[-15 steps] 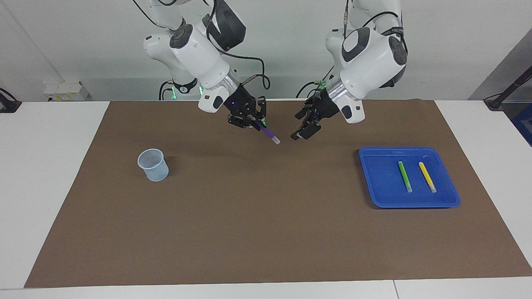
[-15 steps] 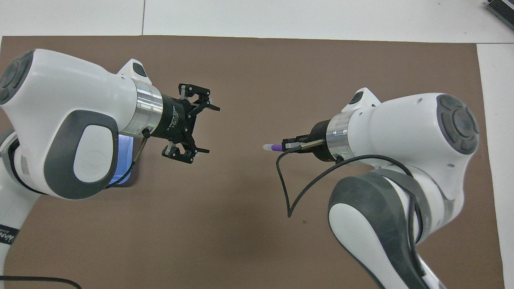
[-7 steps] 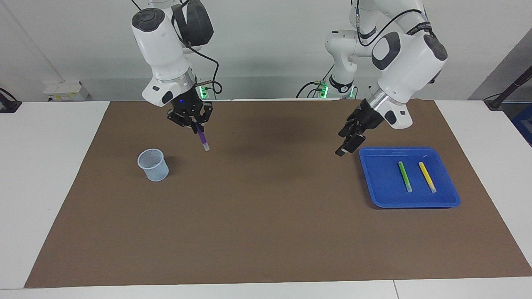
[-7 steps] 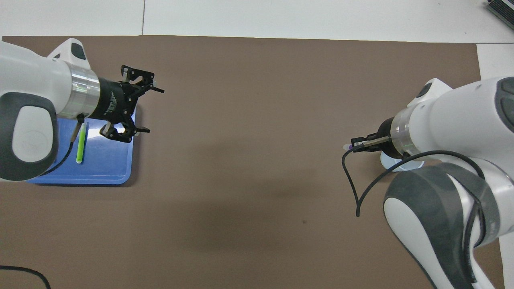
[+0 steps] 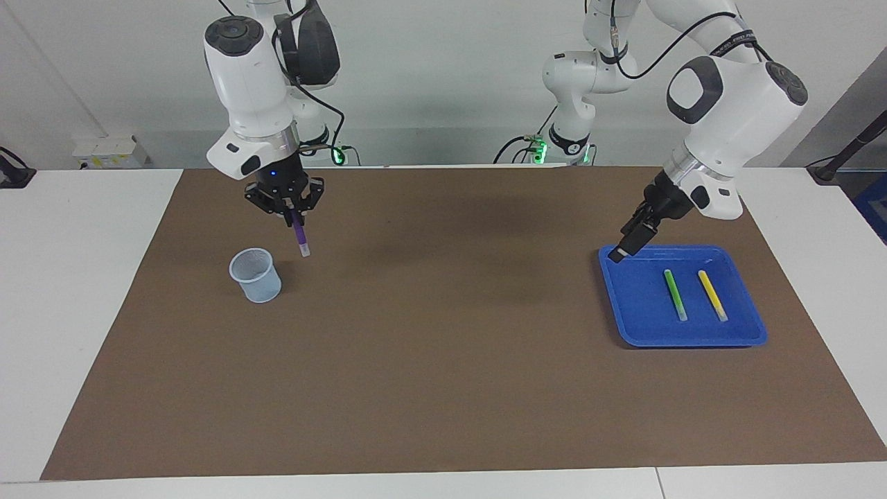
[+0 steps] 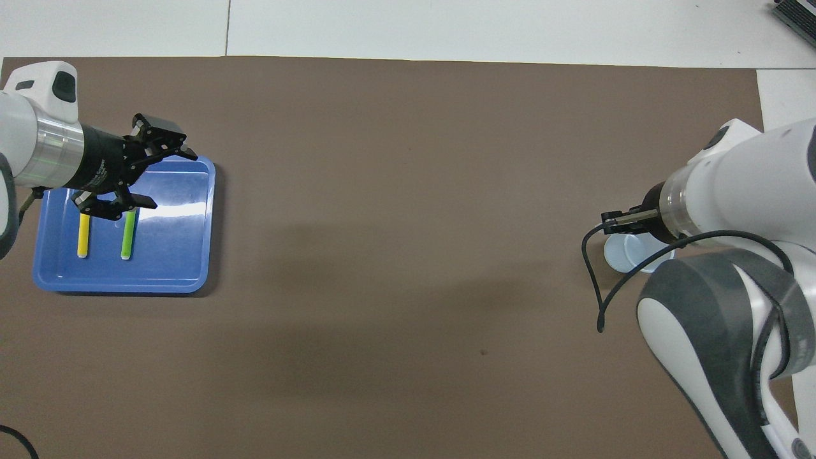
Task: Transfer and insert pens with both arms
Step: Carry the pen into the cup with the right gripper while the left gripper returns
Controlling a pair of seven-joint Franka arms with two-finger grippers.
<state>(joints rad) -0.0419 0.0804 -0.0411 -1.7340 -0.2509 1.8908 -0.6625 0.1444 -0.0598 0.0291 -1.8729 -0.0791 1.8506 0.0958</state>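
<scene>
Over the brown mat (image 5: 443, 388), beside the plastic cup (image 5: 256, 275): right tool (image 5: 294, 220) clamped on the purple pen (image 5: 300, 238), pale end down, now closer to the cup than half a second ago. Toward the left arm's end of the desk (image 5: 69, 291): left tool (image 6: 143, 182), fingers spread wide, moved from beside the blue tray (image 5: 752, 337) to over it. Green pen (image 5: 674, 294) and yellow pen (image 5: 712, 295) unmoved inside, side by side.

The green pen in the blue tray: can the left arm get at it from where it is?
Probably yes: the left tool hangs open over the blue tray, and the green pen lies bare.
</scene>
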